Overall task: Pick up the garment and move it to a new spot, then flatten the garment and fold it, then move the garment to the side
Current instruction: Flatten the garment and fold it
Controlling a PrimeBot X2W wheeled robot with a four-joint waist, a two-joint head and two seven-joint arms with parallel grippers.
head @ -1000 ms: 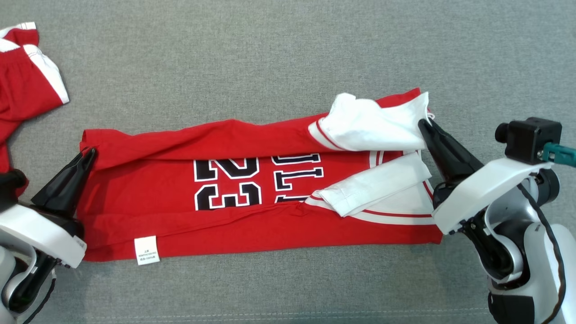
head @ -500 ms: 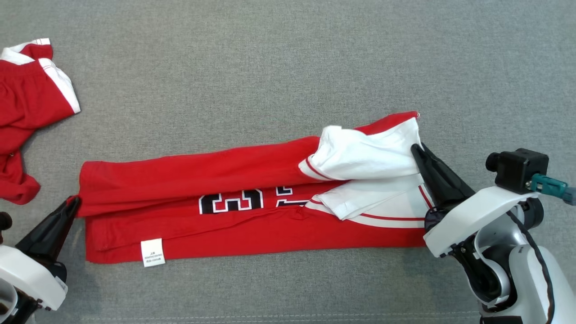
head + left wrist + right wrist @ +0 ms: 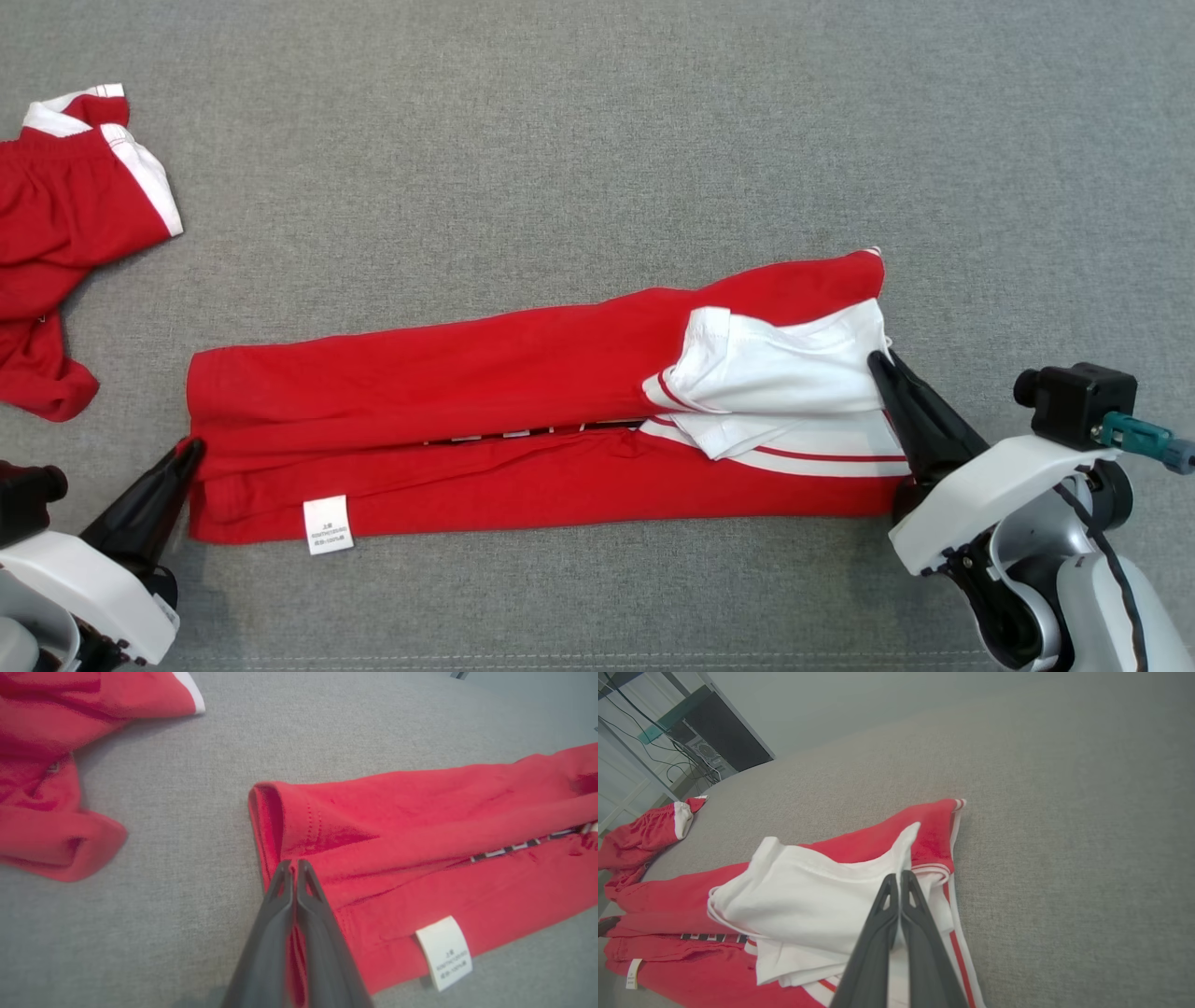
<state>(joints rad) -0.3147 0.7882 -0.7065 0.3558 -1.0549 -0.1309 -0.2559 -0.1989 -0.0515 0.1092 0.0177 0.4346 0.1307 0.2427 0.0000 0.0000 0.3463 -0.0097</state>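
The garment point(image 3: 523, 411), a red jersey with white trim, is laid out as a long band running left to right across the near part of the grey fabric surface point(image 3: 597, 140). Its far long edge is folded over toward the near one, so that only a thin strip of black-and-white lettering point(image 3: 523, 434) is left exposed between the two red layers. A white sleeve point(image 3: 775, 373) is bunched on top at the garment's right end, and a small white label point(image 3: 328, 525) is seen on the near edge close to the left end. The left gripper point(image 3: 191, 450) is placed at the left end of the garment, its fingers pressed together with the red hem pinched between them, as is shown in the left wrist view. The right gripper point(image 3: 878, 362) is placed at the right end, its fingers likewise pressed together and clamped on the edge of the white cloth there. A second red garment with white trim point(image 3: 65, 243) is left crumpled toward the far left of the surface, well apart from the jersey. A stitched seam point(image 3: 597, 656) is seen along the surface's near edge.
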